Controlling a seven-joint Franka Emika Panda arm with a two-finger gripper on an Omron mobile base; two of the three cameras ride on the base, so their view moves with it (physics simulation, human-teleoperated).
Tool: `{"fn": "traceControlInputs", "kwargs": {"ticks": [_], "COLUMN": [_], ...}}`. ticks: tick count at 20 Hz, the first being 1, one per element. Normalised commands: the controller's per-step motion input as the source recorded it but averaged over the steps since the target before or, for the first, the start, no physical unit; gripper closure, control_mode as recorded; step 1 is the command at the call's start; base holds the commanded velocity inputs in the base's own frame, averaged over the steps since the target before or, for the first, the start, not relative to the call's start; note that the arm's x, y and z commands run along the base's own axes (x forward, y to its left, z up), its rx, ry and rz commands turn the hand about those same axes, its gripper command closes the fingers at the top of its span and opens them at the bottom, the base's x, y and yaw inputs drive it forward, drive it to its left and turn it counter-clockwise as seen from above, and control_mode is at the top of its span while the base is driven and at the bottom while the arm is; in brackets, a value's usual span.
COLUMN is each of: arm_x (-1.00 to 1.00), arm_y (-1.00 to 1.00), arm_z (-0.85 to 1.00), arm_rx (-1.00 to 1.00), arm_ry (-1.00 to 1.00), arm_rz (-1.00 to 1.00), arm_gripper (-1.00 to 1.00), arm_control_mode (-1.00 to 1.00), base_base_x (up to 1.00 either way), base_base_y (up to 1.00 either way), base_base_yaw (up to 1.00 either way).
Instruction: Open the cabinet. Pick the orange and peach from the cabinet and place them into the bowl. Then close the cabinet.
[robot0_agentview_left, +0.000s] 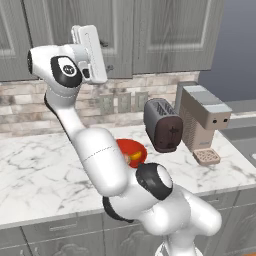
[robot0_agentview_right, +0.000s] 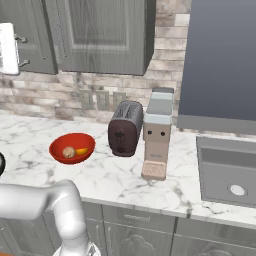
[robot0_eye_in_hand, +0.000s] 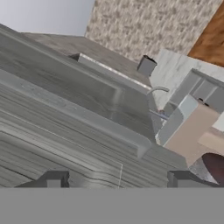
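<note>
Gripper (robot0_eye_in_hand: 118, 180) fingertips stand spread apart with nothing between them, pressed close against the grey wood-grain face of the cabinet (robot0_agentview_left: 165, 35). Below the cabinet, on the marble counter (robot0_agentview_right: 125, 180), the red bowl (robot0_agentview_right: 56, 152) sits just left of the dark toaster (robot0_agentview_right: 125, 128), and in it we make out the pale peach (robot0_agentview_right: 68, 152) beside a sliver of the orange (robot0_agentview_right: 82, 150). We judge the task all but finished: both fruits appear to be in the bowl, so at most the cabinet doors seem left to see to. From the left base view our own arm covers much of the bowl, and though the seam where the doors meet is in view right of the hand, we cannot tell whether they are fully flush. The tan coffee machine (robot0_agentview_right: 157, 135) stands right of the toaster.
</note>
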Motion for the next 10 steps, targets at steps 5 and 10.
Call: {"fn": "traceControlInputs", "kwargs": {"ticks": [5,10], "arm_x": [0.64,0.61], "arm_y": [-0.52,-0.46], "arm_z": [0.00,0.00], "arm_rx": [0.06,0.05], "arm_ry": [-0.13,-0.12], "arm_rz": [0.08,0.09], "arm_gripper": [-1.00,-1.00], "arm_control_mode": [-1.00,-1.00], "base_base_x": [0.00,0.00], "base_base_y": [0.00,0.00], "base_base_yaw": [0.00,0.00]}}
